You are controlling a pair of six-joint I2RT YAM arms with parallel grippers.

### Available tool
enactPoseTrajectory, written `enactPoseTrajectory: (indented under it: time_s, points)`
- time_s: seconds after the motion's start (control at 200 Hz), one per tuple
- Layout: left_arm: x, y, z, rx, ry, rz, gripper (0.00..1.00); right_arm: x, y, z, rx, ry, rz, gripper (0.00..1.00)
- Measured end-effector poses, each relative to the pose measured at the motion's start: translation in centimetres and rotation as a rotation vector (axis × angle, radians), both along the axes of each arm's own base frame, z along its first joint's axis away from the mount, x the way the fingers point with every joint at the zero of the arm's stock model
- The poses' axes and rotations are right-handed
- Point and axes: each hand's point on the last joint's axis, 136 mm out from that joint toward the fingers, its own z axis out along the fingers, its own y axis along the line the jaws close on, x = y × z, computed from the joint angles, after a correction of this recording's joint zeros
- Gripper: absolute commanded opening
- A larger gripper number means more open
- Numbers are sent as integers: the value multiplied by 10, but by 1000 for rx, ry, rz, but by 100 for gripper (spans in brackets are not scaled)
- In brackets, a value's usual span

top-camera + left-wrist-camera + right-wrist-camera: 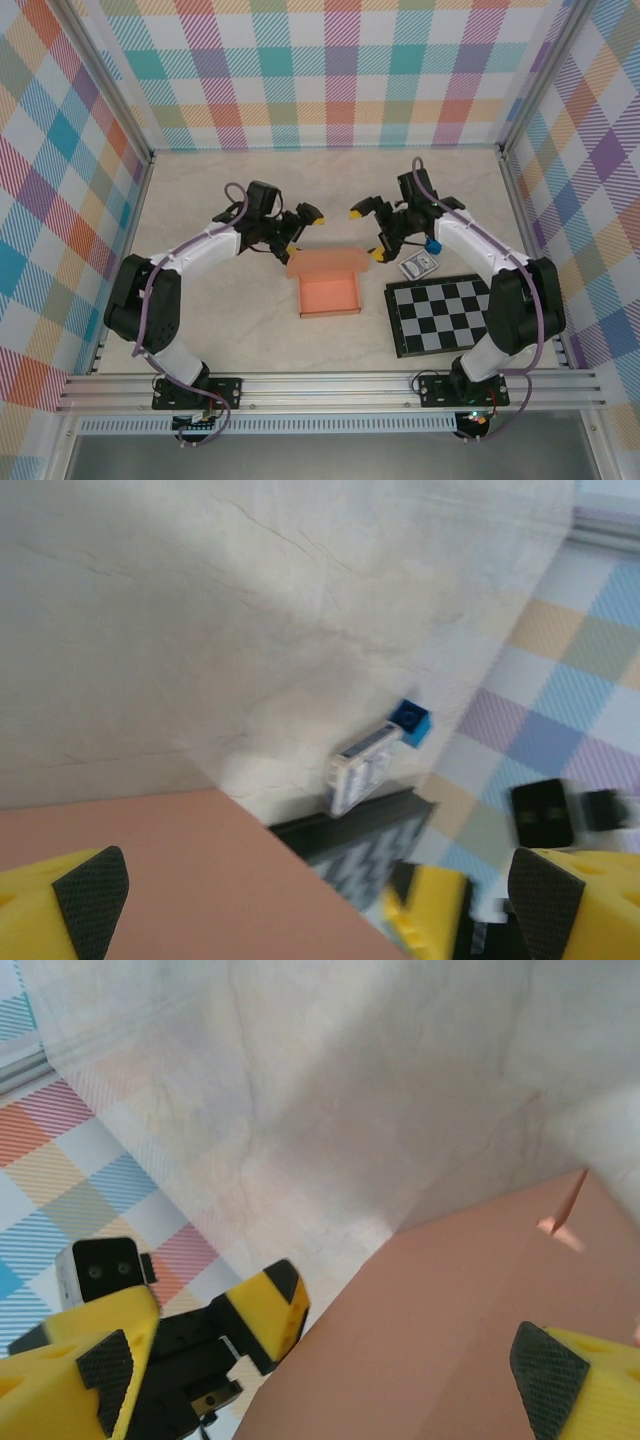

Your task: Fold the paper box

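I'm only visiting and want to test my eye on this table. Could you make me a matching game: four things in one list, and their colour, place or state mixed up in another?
Things:
1 paper box
2 checkered board
3 blue block
4 left gripper

Descriptions:
A black and white, lying flat to the right of the box
B open, near the box's far left corner
C salmon-orange, at mid-table
D tiny, beyond the board beside a pale case

Pairs: 1-C, 2-A, 3-D, 4-B

pastel plaid walls (330, 70), pale marbled tabletop (330, 180), aluminium rails (330, 385)
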Motion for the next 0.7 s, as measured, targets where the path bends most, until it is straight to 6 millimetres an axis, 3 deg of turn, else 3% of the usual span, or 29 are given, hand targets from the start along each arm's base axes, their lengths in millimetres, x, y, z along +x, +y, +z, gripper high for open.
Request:
enactPoseTrajectory:
  time_s: [0.15, 0.31, 0.435, 0.59, 0.7]
  points:
    - [15, 46, 18, 127, -110, -12, 100, 12, -32, 7, -132, -143, 81, 98]
    - [0, 94, 54, 278, -313, -49, 100, -4, -52, 6, -258, -280, 275, 97]
    - [-35, 106, 70, 340, -482, -123, 100, -34, -59, 11, -331, -472, 469, 98]
    - [-74, 108, 57, 395, -650, -253, 100, -65, -69, 18, -454, -783, 704, 96]
    - [-95, 98, 54, 387, -777, -368, 98, -83, -62, 15, -468, -956, 898, 91]
